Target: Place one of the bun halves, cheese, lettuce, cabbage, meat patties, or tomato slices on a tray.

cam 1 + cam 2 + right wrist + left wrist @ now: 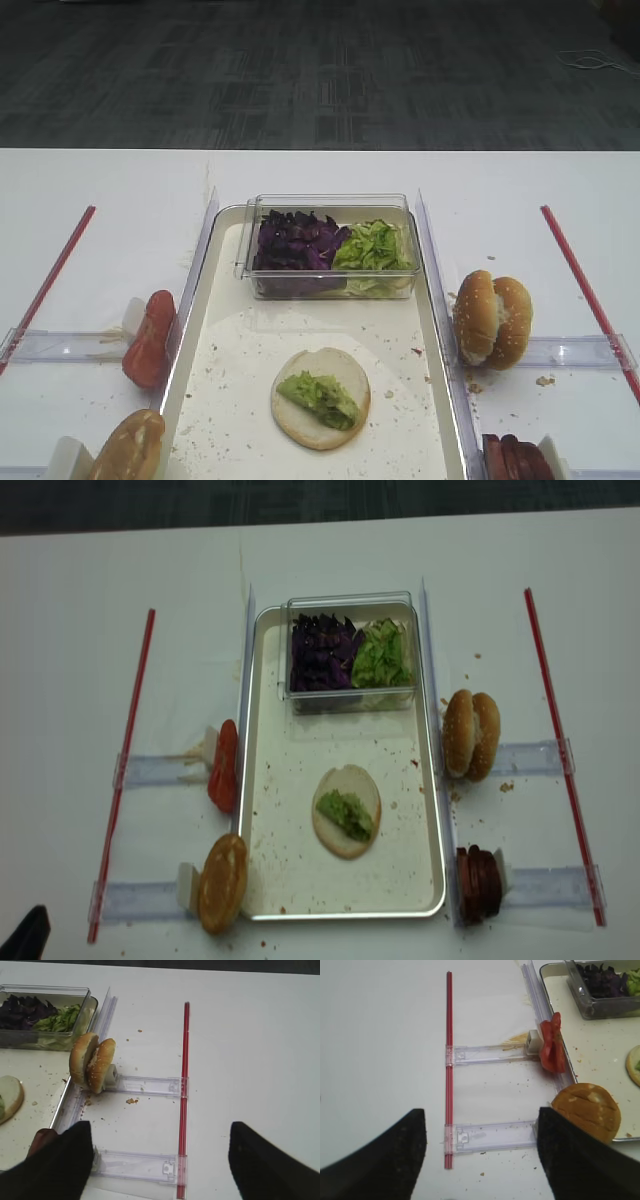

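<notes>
- The tray (262, 780) takes up the middle of the table, long axis running away from the robot. A bun half (346, 811) lies cut face up on it with a clump of lettuce (345, 813) on top. The clear box (350, 652) with cabbage (320, 652) sits at the far end.
- Next up is probably the meat patties (478, 884), standing on edge just off the tray's near right corner. The right gripper (160, 1160) is nearer: in its wrist view they peek out by the left finger, so they lie to its left, and the jaws are wide with nothing in them.
- The left gripper (480, 1155) is gaping and empty too, by the bun half at the tray's near left corner.
- Only the realsense view shows the whole patty stack; of the jaws it shows just a fingertip of the left gripper.
</notes>
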`<state>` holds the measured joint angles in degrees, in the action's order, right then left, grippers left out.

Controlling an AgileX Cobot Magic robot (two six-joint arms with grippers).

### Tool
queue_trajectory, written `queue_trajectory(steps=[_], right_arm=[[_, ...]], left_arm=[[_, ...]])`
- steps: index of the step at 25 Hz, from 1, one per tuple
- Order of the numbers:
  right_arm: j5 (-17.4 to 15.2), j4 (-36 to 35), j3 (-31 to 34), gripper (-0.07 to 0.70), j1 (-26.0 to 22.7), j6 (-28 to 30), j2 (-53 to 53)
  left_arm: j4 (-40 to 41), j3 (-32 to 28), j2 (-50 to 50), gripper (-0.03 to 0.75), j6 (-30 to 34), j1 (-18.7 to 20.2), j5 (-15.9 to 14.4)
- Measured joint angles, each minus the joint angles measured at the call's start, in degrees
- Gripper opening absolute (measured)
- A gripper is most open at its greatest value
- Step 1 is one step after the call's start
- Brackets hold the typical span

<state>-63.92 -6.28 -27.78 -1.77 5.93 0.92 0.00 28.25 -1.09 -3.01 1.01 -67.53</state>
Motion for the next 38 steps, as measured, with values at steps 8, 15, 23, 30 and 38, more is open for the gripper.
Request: queue_trajectory(steps=[8,15,23,30,38], right_arm=[[0.00,0.00,0.10,0.590,0.00,0.00,0.00],[0.00,0.11,0.10,0.590,0.00,0.00,0.00],[0.00,0.24,0.10,0.590,0.00,-0.75,0.00],[0.00,0.24,0.10,0.590,0.00,-0.78,0.00],[0.00,0.24,0.10,0.590,0.00,-1.01,0.00]], left_arm=[[0.00,0.00,0.00,0.471,0.00,0.00,0.00],[0.00,0.00,0.00,0.471,0.00,0.00,0.00],[0.00,0.00,0.00,0.471,0.00,0.00,0.00],[0.00,0.00,0.00,0.471,0.00,0.00,0.00],[0.00,0.00,0.00,0.471,0.00,0.00,0.00]])
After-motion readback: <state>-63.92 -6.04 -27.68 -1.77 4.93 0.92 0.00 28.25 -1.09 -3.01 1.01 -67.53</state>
